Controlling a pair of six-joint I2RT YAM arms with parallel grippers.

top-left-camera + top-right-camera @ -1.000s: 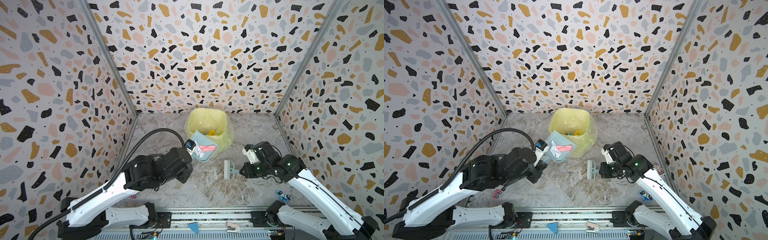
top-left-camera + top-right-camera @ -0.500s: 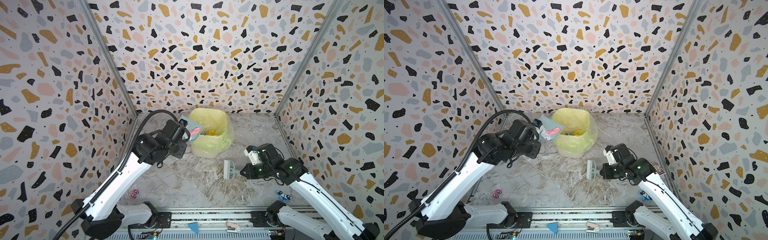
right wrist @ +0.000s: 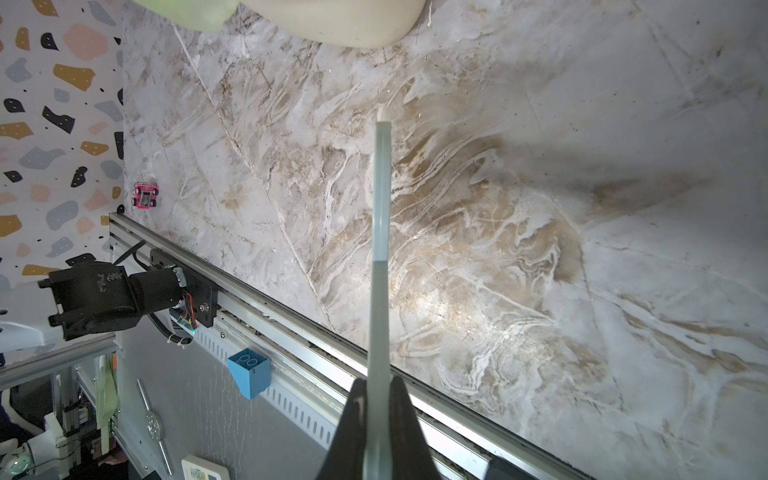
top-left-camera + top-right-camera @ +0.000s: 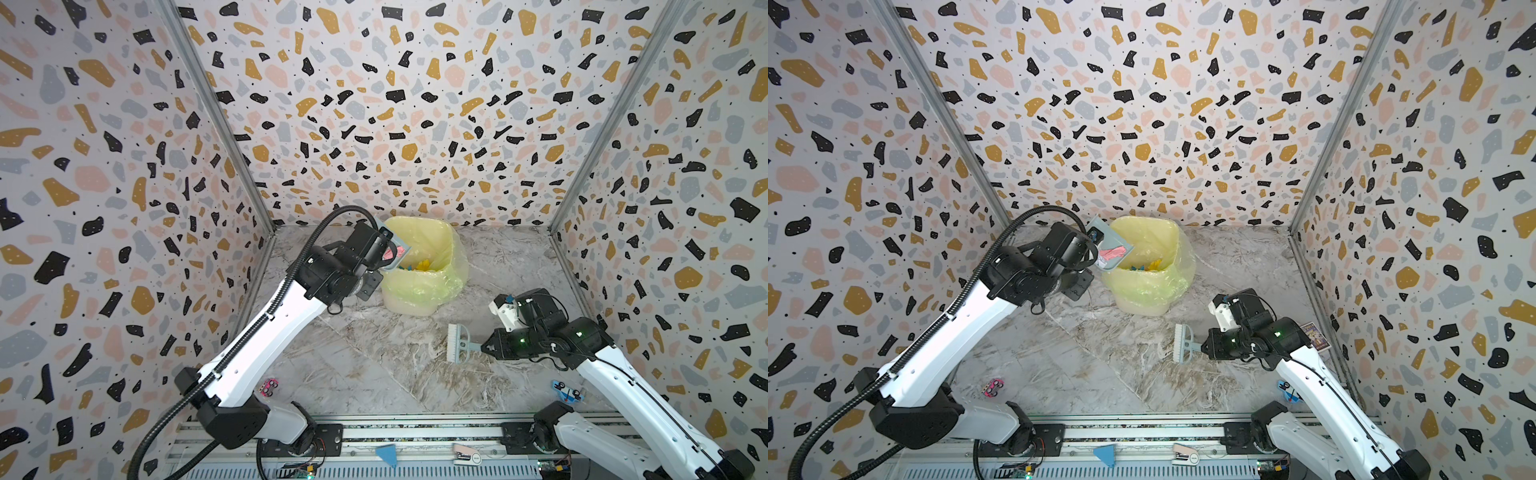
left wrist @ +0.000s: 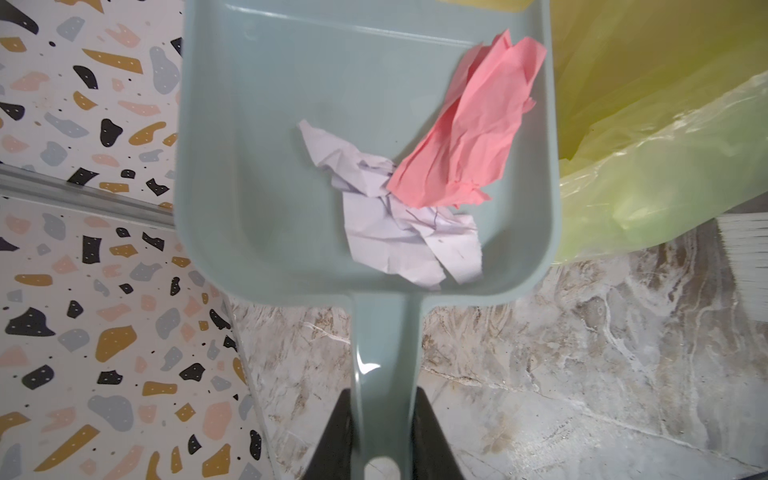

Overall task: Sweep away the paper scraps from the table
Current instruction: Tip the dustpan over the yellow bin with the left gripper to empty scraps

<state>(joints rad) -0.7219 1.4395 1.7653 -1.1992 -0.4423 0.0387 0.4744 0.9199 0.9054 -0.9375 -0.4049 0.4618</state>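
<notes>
nearly done, by the look of it: in both top views the marble-patterned table (image 4: 374, 374) shows no loose paper scraps, only a pink toy car (image 4: 269, 386) and a blue toy (image 4: 566, 390) near the front rail. the paper scraps in sight are in two places. a pink scrap (image 5: 469, 137) and a white scrap (image 5: 395, 232) lie in the dustpan (image 5: 266, 166), which is raised and tilted at the rim of the bin (image 4: 436, 286). yellow and blue pieces (image 4: 422, 266) already lie inside the bin. what is left, i judge, is tipping those two out.

the left pincer (image 5: 382, 432) is clamped on the dustpan's flat handle. the right pincer (image 3: 378, 399) is clamped on the thin handle of the brush (image 4: 457, 344), well apart from the bin; whether its bristles touch the table i cannot tell.

the dustpan is smooth, pale grey-green plastic, a shallow scoop with raised side walls. both scraps are creased and crumpled, probably light enough to cling or flutter. the bin's liner is thin, wrinkled, translucent yellow film. the brush carries a short row of white bristles.
</notes>
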